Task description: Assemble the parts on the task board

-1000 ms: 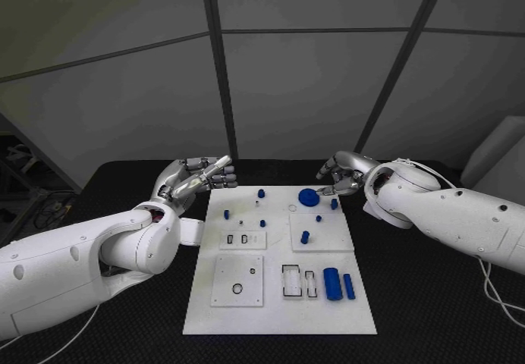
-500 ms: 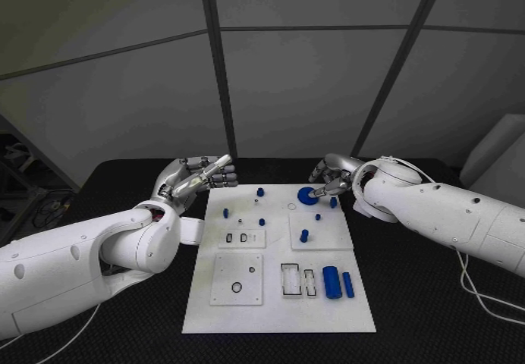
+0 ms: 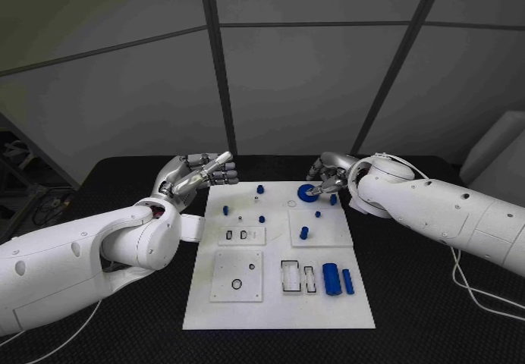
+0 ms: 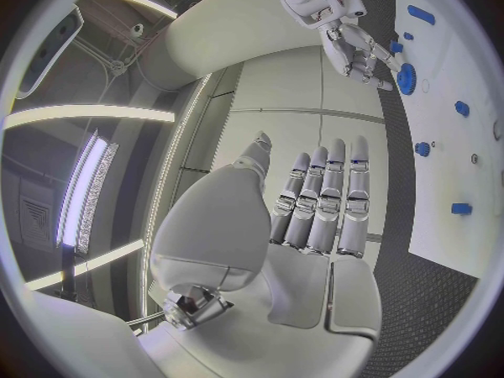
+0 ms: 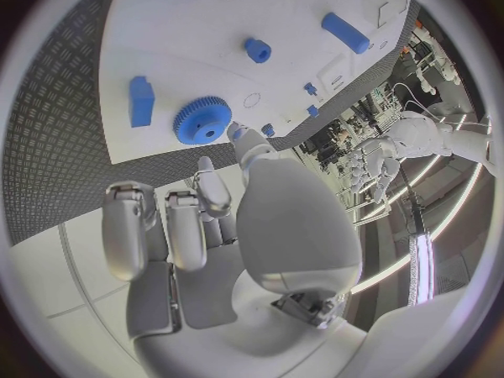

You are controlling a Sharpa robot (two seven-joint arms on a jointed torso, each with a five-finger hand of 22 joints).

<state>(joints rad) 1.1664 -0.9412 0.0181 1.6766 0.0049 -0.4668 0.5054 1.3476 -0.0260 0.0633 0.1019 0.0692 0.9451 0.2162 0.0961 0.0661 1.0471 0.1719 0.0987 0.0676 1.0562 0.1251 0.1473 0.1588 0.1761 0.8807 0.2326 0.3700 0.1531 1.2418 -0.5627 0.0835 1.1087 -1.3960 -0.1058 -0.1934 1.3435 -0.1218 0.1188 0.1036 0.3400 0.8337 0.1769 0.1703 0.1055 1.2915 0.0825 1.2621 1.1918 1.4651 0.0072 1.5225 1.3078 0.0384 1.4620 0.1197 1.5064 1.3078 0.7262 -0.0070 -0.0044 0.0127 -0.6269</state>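
Closing in on the blue gear [image 3: 307, 194] at the far edge of the task board [image 3: 279, 303] — right hand [image 3: 331, 177] bent over it, fingers [image 5: 206, 190] parted, touch uncertain; next, probably a pinch and lift. Raised beside the board's far left corner — left hand [image 3: 200, 176], empty, fingers straight and side by side

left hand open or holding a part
Open, holding nothing: the left hand hovers beside the task board with fingers extended side by side and a bare palm.
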